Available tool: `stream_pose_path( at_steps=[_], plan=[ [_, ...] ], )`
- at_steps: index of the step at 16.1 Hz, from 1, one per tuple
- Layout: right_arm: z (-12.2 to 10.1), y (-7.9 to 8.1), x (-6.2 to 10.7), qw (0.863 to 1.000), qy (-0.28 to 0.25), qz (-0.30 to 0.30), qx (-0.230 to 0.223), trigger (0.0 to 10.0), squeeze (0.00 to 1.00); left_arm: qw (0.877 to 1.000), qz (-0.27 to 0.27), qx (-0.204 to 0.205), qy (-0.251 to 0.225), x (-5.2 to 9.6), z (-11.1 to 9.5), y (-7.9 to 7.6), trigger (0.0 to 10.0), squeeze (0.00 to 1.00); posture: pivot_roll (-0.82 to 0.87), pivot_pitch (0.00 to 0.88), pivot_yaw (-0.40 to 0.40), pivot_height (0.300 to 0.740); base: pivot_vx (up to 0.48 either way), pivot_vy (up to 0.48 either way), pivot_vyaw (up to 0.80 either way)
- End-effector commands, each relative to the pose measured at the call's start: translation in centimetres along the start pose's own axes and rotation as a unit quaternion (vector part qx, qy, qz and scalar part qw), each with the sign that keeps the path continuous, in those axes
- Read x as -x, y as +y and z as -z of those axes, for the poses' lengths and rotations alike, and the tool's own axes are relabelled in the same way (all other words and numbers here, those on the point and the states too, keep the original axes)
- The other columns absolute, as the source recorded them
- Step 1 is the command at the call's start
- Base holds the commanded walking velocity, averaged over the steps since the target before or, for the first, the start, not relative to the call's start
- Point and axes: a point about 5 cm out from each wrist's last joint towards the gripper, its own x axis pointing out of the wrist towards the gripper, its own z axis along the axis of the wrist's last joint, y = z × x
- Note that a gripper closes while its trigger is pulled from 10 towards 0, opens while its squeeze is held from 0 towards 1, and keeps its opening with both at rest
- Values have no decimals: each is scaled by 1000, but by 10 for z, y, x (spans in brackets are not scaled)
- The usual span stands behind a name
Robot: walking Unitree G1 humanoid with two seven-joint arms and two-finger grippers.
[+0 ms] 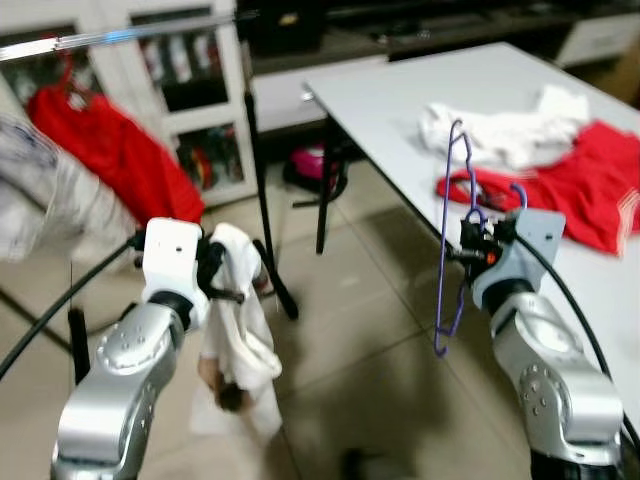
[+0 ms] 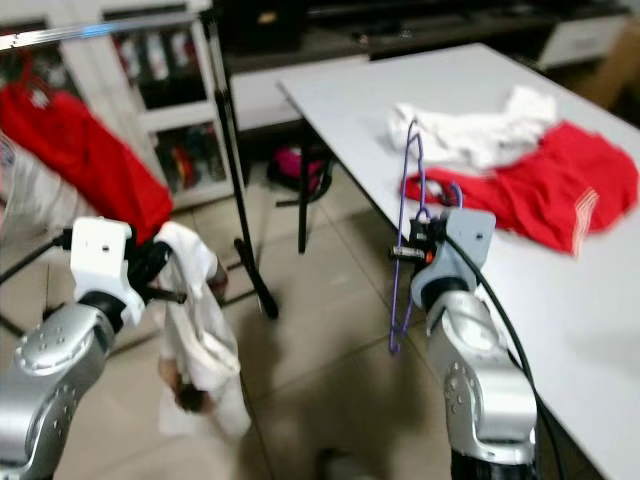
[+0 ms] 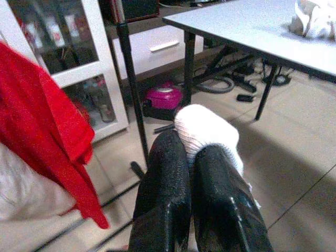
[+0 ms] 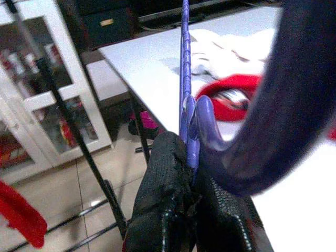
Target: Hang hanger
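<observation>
— Where do we have the hanger right now?

— Our right gripper (image 1: 472, 243) is clamped on the purple hanger (image 1: 452, 240). In the right wrist view the two black fingers (image 4: 163, 210) are pressed together around the thin purple wire, just below where the hook curves off. From the head camera the hanger hangs upright at about 3 o'clock in the picture, its frame running above and below the gripper, held over the floor just beside the edge of the white table (image 1: 400, 90).

— And our other arm?

— Our left gripper (image 1: 232, 282) sits at about 8 o'clock, closed on a white garment (image 1: 240, 340). The left wrist view shows the fingertips (image 3: 168, 173) pinched on a fold of the white cloth, the rest drooping toward the tiled floor.

— What lies around us?

— On the table, at roughly 2 o'clock, we see a crumpled white cloth (image 1: 510, 130) touching a red shirt (image 1: 580, 185). At 10 o'clock a clothes rail (image 1: 130, 35) crosses the top, with a red garment (image 1: 110, 150) hanging from it. The rack's black post (image 1: 258, 180) stands between the two arms.
</observation>
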Motion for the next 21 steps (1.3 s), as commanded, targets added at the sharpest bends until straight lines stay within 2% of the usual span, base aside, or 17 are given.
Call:
stream_pose_path(
  at_steps=[1,7,11,13,15,21],
  plan=[
    [0,-6,3,1000,0,17,6,10000,0,1000,18,-2,-20,-4,-8,-6,10000,0,-101,0,76,740,0,0,-800],
    [1,-4,4,999,6,12,29,10000,0,999,29,5,-21,-8,-5,-13,10000,0,-121,0,71,740,0,0,-800],
    [-2,-4,1,999,7,0,34,10000,0,999,25,12,-24,-6,-2,-20,10000,0,-100,0,27,740,0,0,-800],
    [-3,2,-4,999,10,-13,36,10000,0,999,16,21,-19,1,1,-20,10000,0,-85,0,6,740,0,0,-800],
    [-4,8,-6,999,8,-27,40,10000,0,999,9,23,-20,3,2,-18,10000,0,-79,0,2,740,0,0,-800],
    [-11,13,-4,998,-3,-34,52,10000,0,999,17,23,-40,-4,-6,-19,10000,0,-102,0,13,740,0,0,-800]
  ],
)
